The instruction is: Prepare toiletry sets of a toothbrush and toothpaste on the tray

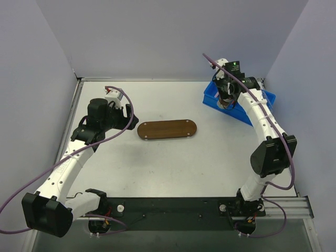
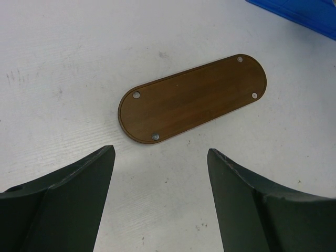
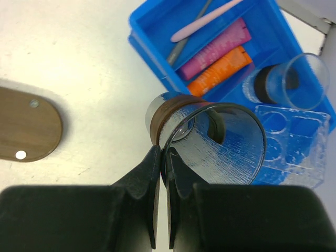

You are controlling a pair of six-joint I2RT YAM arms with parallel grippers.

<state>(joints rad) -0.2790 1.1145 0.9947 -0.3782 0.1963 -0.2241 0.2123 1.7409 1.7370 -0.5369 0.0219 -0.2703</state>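
Tray (image 2: 191, 100) sits bare just ahead of the wide-open left fingers (image 2: 84, 199), so zero sets done imo, with toothbrush (image 3: 205, 20) and both toothpaste tubes (image 3: 218, 60) lying in the blue bin (image 3: 147, 44) past the right fingers (image 3: 142, 181), which pinch a clear cup (image 3: 226, 142) by its rim.

R gripper (image 3: 161, 153) pinching clear cup (image 3: 223, 149) rim; toothbrush (image 3: 205, 20), toothpaste (image 3: 215, 48) in blue bin (image 3: 152, 23).
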